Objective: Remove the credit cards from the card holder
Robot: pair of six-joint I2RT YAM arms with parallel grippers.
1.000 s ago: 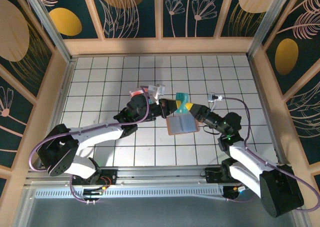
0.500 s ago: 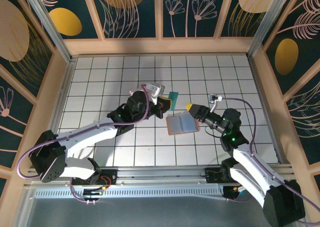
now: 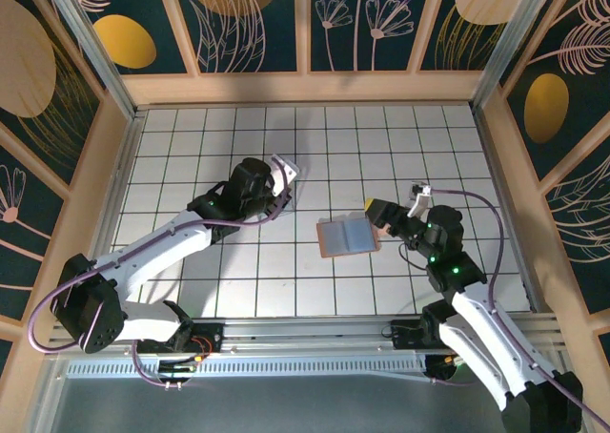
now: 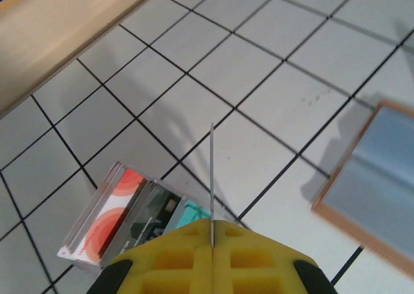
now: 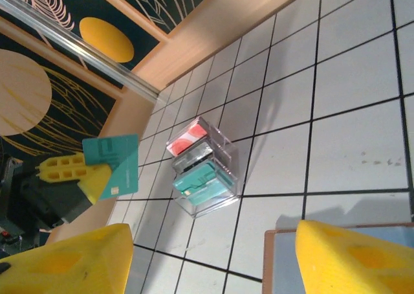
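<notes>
No lettering, number or brand can be read anywhere here. The teal card [image 5: 113, 164] pinched in the left gripper [image 5: 90, 174] carries a small pale patch near its lower corner, too small to make out as writing. In the clear box [image 4: 123, 219], just left of that gripper's fingers [image 4: 168, 258] in the left wrist view, the dark card in the middle shows a few tiny pale marks, too blurred to read.
</notes>
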